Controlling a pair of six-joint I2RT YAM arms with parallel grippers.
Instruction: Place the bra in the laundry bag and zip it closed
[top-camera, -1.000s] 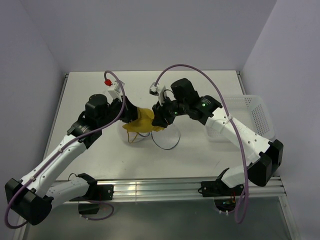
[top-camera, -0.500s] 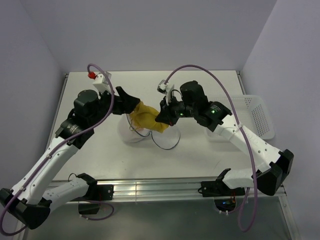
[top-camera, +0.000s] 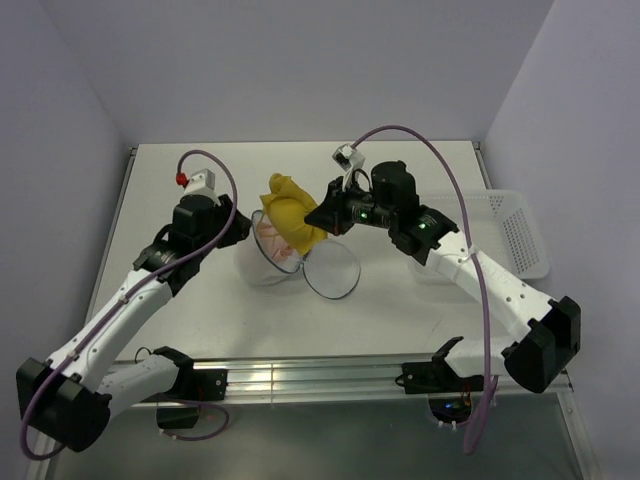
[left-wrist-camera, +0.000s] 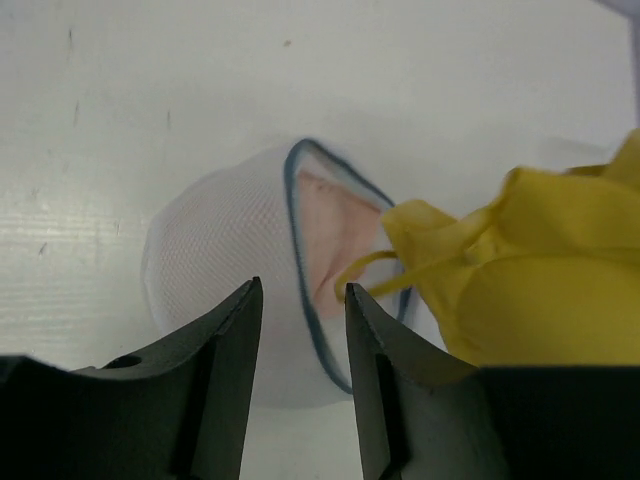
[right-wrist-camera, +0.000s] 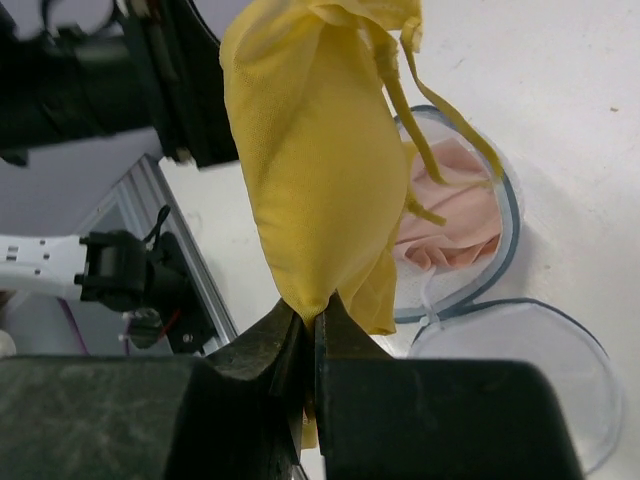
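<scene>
My right gripper (top-camera: 322, 218) is shut on the lower edge of the yellow bra (top-camera: 284, 212) and holds it bunched in the air above the laundry bag (top-camera: 262, 266). In the right wrist view the bra (right-wrist-camera: 310, 170) hangs from the shut gripper (right-wrist-camera: 313, 322) with its straps dangling over the bag's opening (right-wrist-camera: 455, 215). The bag is open and a pink garment (left-wrist-camera: 338, 232) lies inside it. Its round lid (top-camera: 333, 270) lies flat to the right. My left gripper (left-wrist-camera: 300, 300) is open and empty, just left of the bag's dark rim (left-wrist-camera: 297, 255).
A white lattice basket (top-camera: 510, 232) stands at the table's right edge. A metal rail (top-camera: 300, 375) runs along the near edge. Walls close in the back and both sides.
My right gripper has lifted the bra up and back over the bag. My left gripper has drawn back to the left, away from the bra.
</scene>
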